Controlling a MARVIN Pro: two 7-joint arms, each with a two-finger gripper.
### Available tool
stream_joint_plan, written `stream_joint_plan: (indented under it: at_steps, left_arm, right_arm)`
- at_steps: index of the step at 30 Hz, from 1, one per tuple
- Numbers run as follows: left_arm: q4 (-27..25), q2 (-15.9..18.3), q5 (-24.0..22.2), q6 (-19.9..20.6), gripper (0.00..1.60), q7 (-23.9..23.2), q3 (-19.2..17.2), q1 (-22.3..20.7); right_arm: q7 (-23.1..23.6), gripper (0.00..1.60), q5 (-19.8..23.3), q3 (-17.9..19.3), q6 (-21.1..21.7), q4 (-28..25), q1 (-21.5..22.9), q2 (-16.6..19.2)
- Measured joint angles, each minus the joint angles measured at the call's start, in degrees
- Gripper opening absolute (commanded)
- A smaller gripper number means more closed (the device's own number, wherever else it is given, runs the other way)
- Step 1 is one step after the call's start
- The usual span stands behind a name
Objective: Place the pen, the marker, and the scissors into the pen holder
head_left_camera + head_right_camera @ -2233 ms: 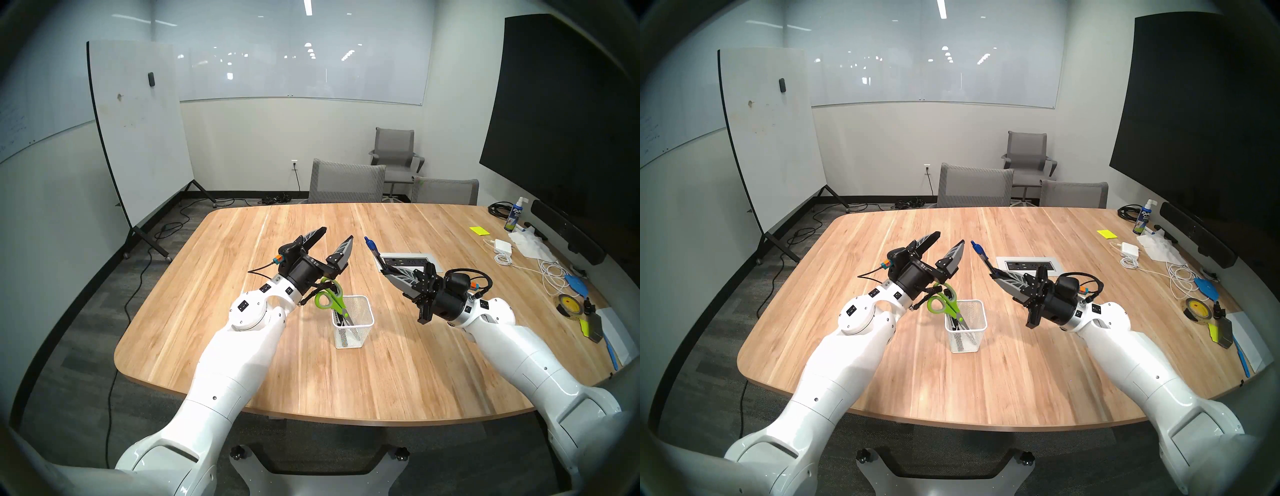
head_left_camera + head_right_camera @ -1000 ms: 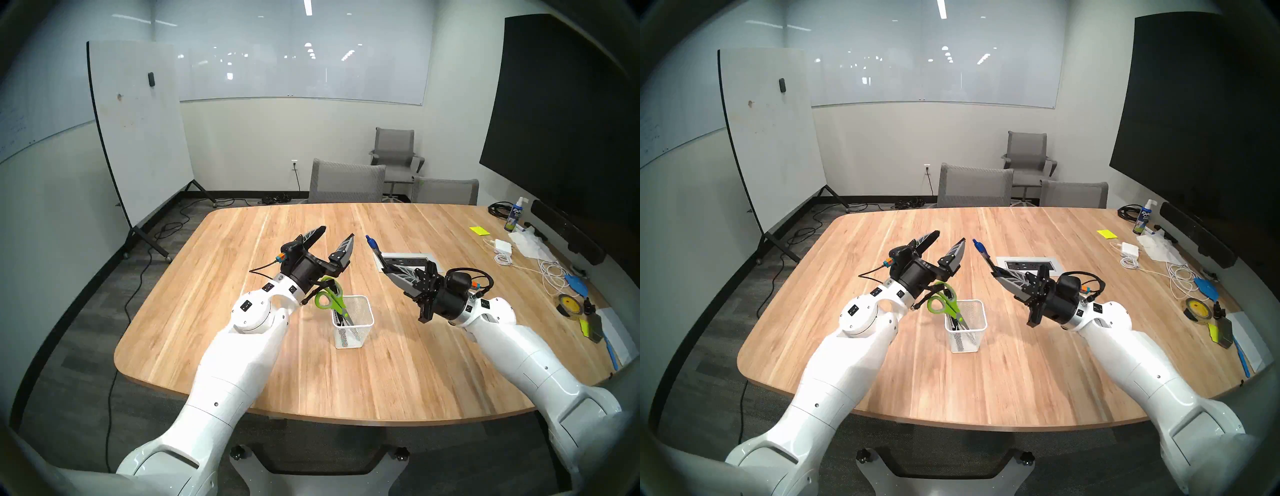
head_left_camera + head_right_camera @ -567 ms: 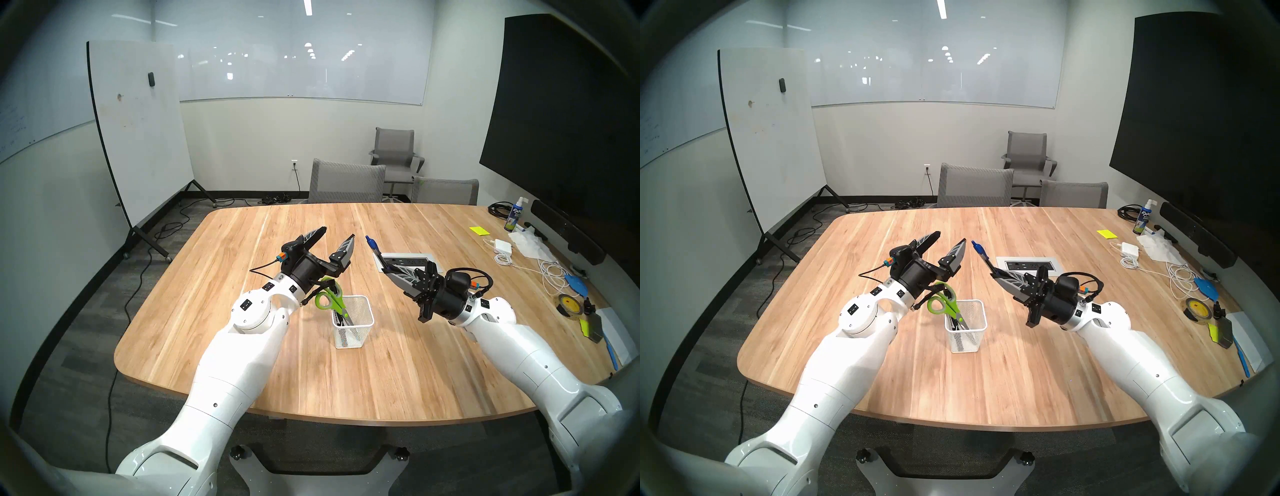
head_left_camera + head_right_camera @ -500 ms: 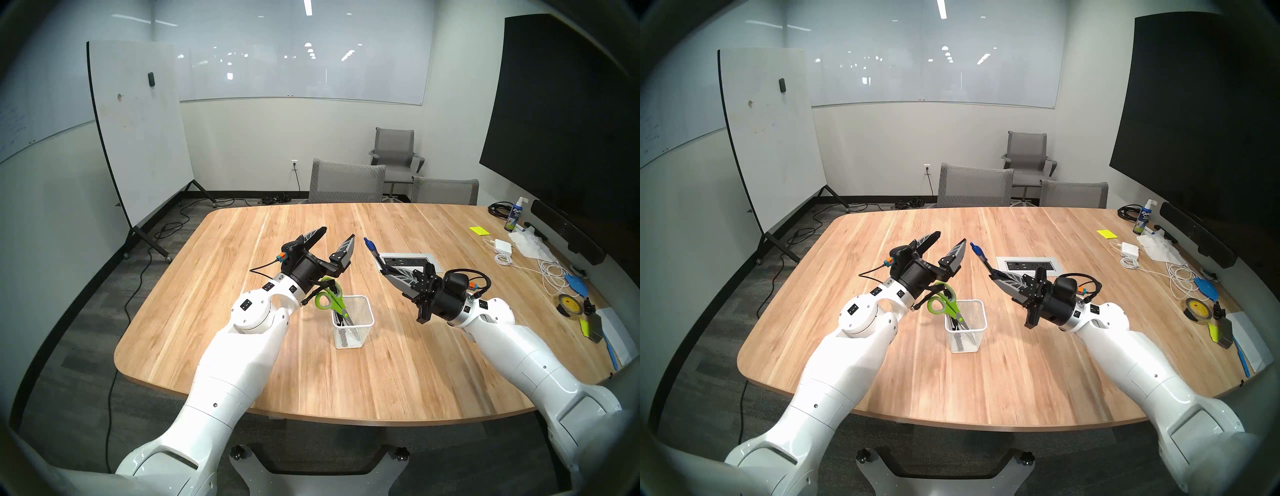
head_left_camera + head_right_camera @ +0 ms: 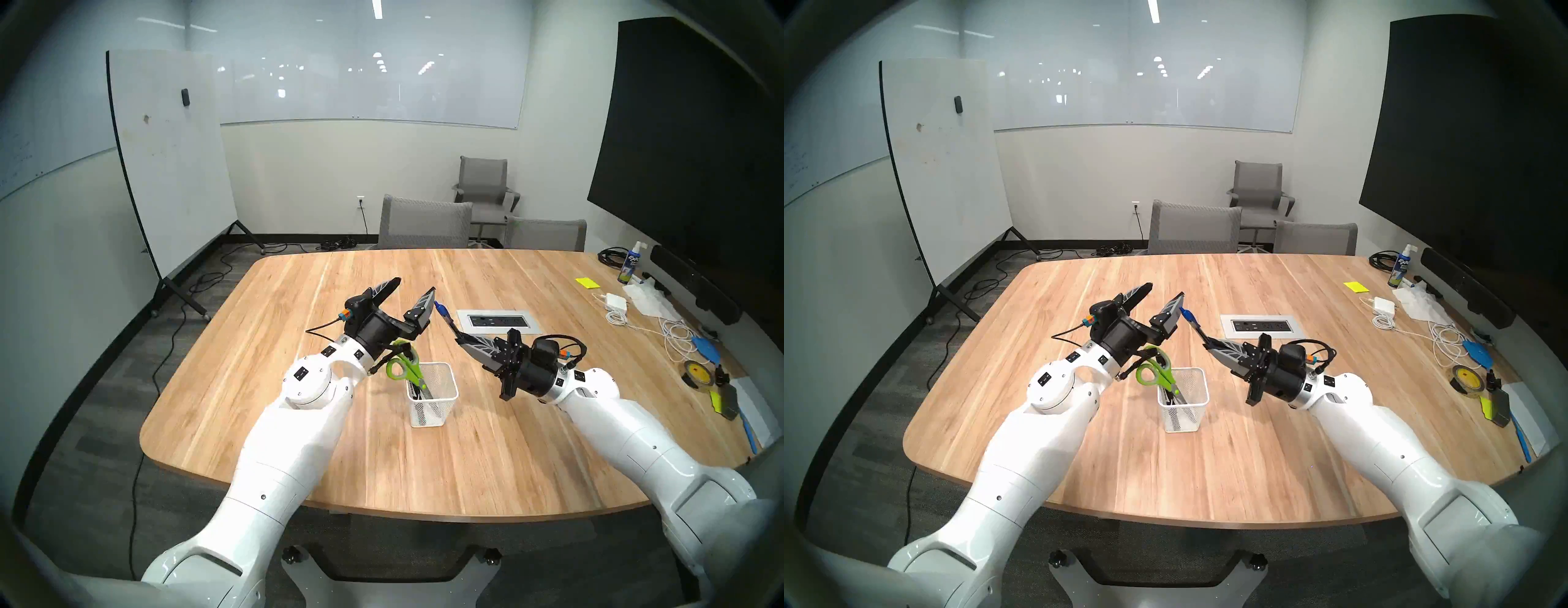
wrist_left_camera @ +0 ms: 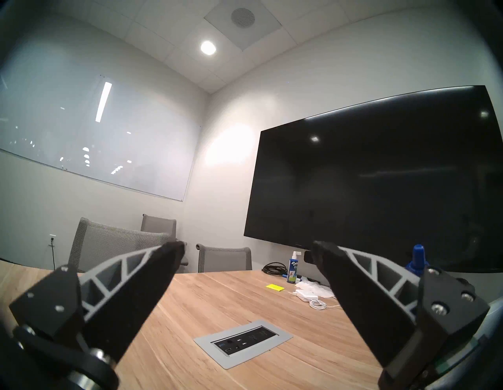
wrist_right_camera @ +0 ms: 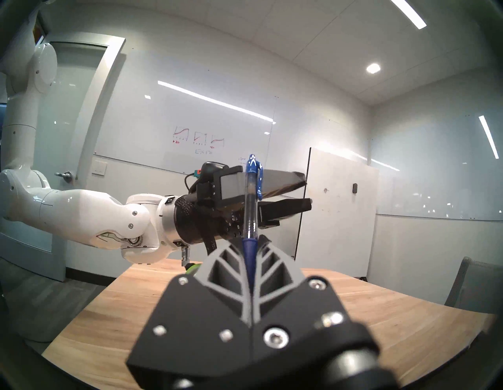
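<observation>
The pen holder (image 5: pixel 432 395) stood on the desk (image 5: pixel 488 458) between both arms, its mouth partly blocked by the scissors (image 5: pixel 407 370) leaning toward the left wrist. The left gripper (image 5: pixel 413 289), spread wide, hung beyond it, crowded by the pen (image 5: pixel 444 316) in the clamped right gripper (image 5: pixel 460 339). Bare desk lay nearer and rightward of the pen holder.

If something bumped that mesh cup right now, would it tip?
Probably easily. The cup is thin wire mesh, so likely light. The scissors lean out over its left rim with their handles high, which likely makes it top-heavy that way. On the smooth table it might slide first.
</observation>
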Motion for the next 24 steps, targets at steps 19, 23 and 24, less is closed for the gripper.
stream_joint_plan:
  at_steps: [19,23,24]
  left_arm:
    - [-0.6,0.2,0.0,1.5,1.6,1.2,0.0,0.2]
    - [-0.9,0.2,0.0,1.8,1.6,1.5,0.0,0.3]
    - [-0.9,0.2,0.1,1.9,1.6,1.6,0.1,0.3]
  right_arm:
    - [0.3,0.0,-2.8,-4.7,0.6,5.8,5.6,-3.5]
    - [0.6,0.0,-3.7,-5.4,0.7,6.3,6.7,-4.3]
    - [0.6,0.0,-3.8,-5.4,0.7,6.3,6.9,-4.4]
